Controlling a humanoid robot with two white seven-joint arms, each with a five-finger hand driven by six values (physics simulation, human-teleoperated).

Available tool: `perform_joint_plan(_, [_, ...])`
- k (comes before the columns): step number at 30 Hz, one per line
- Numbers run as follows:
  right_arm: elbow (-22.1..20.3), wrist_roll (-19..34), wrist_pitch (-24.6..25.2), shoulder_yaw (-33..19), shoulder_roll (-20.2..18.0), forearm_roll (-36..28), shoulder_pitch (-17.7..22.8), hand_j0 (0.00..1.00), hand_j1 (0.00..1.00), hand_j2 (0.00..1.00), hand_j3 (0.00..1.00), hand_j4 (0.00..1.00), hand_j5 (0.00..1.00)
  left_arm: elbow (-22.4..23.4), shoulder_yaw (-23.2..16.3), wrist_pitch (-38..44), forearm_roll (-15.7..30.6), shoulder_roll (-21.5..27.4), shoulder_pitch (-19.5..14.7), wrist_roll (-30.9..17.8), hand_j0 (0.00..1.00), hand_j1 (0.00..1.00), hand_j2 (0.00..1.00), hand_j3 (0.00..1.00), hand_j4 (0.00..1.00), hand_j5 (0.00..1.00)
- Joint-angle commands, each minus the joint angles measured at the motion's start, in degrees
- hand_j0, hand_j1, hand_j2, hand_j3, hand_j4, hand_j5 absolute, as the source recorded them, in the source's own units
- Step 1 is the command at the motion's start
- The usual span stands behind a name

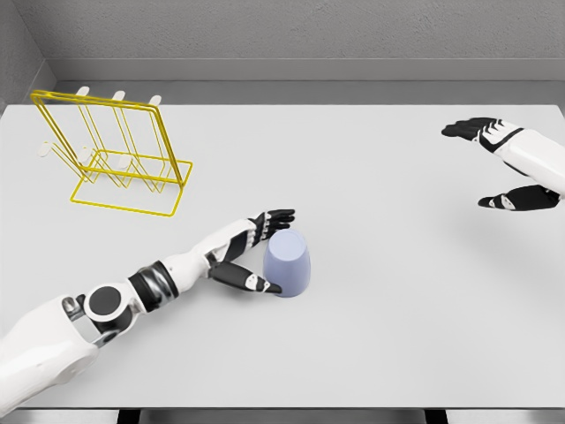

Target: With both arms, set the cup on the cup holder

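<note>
Pale blue cup (289,263) upside down (wider mouth on the surface (380,336), narrower base up), near centre of the white top, slightly left of middle and toward the front.

Left robot hand (252,253) at the cup's left side: arm in from lower left, black fingers (275,217) stretched past the cup's upper rear edge, thumb low along the cup's front-left base. Fingers spread around the cup, touching or nearly so; not clamped on it, cup resting on the surface, not lifted.

Right robot hand (508,168) at far right edge, well apart from the cup, raised over the surface w/ shadow beneath. Released: upper fingers pointing left, thumb lower, wide gap between, nothing held. Forearm cut off by the picture's right edge.

Yellow wire cup holder (115,155) at upper left of the surface, well apart from cup and both hands. Tall rectangular frame leaning back over a flat wire base, several white-tipped pegs sticking up from the top and sides (exact count hard to tell). No contact w/ anything but the surface.

Grey wall (291,35) behind, dark gap along the surface's rear edge.
</note>
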Motion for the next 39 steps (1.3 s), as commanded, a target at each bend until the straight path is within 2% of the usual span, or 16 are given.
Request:
perform_joint_plan(1, [0.02, -0.03, 0.15, -0.07, -0.06, -0.45, 0.00, 1.00, 1.00, 1.00, 1.00, 1.00, 1.00, -0.09, -0.28, 0.01, -0.04, -0.16, 0.00, 0.00, 1.00, 1.00, 1.00, 1.00, 1.00, 1.00])
perform_joint_plan(14, [0.20, -0.03, 0.15, -0.07, -0.06, -0.45, 0.00, 1.00, 1.00, 1.00, 1.00, 1.00, 1.00, -0.79, -0.37, -0.25, -0.48, -0.69, 0.00, 0.08, 1.00, 1.00, 1.00, 1.00, 1.00, 1.00])
perform_joint_plan(17, [0.37, -0.03, 0.15, -0.07, 0.03, -0.45, 0.00, 1.00, 1.00, 1.00, 1.00, 1.00, 1.00, -0.88, -0.37, -0.69, -0.48, -0.77, 0.00, 0.08, 0.91, 0.91, 0.91, 0.91, 0.91, 0.91])
perform_joint_plan(22, [0.37, -0.03, 0.15, -0.07, 0.03, -0.45, 0.00, 1.00, 1.00, 1.00, 1.00, 1.00, 1.00, -1.23, -0.46, -0.78, -0.83, -1.65, 0.18, 0.08, 0.88, 0.88, 0.88, 0.88, 0.88, 0.88])
perform_joint_plan(32, [0.28, -0.03, 0.15, -0.07, 0.03, -0.45, 0.00, 1.00, 1.00, 1.00, 1.00, 1.00, 1.00, -1.14, -0.28, -2.53, -0.83, -2.00, 0.18, 0.17, 0.55, 0.55, 0.55, 0.55, 0.55, 0.55])
perform_joint_plan(39, [0.28, -0.03, 0.15, -0.07, 0.03, -0.45, 0.00, 1.00, 1.00, 1.00, 1.00, 1.00, 1.00, -1.14, -0.19, -3.68, -0.48, -1.92, 0.09, 0.26, 0.55, 0.55, 0.55, 0.55, 0.55, 0.55])
